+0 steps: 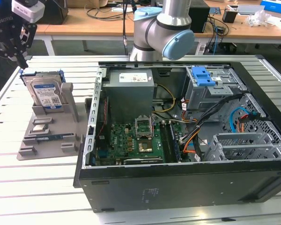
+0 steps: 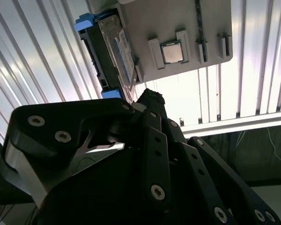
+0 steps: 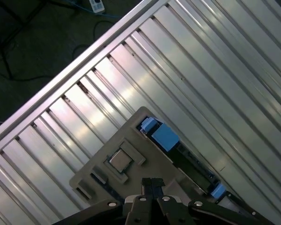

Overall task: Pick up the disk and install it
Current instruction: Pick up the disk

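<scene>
Disk (image 1: 46, 91) stands on edge in grey holder (image 1: 71, 108) on slatted surface (image 1: 37, 187), beside open computer case (image 1: 178, 183); top edge likely presented for grasping. Tool (image 1: 21, 60) hovers just above its corner, pressed together, empty.

Bright, even room light falls from above. In both wrist views the table slats (image 2: 196, 101) (image 3: 107, 103) beneath the gripper (image 2: 150, 97) (image 3: 151, 180) glare white, strongest just past its tip in the second wrist view, where its black body sits in shadow.
</scene>
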Motion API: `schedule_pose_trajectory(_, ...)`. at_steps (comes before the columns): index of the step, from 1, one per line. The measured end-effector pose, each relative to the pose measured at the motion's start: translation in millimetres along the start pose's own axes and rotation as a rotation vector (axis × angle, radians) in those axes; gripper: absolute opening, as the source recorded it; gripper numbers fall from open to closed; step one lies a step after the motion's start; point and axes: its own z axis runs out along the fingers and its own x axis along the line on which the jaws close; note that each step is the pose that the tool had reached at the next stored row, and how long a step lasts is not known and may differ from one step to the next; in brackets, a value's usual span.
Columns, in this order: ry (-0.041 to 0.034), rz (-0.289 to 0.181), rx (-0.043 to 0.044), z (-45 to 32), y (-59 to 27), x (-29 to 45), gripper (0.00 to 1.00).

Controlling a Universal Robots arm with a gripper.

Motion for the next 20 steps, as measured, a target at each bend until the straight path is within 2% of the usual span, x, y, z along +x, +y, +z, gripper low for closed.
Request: schedule_pose_trajectory(20, 0.0052, -0.122, -0.0028, 0.0, 0.0, 0.0, 0.11)
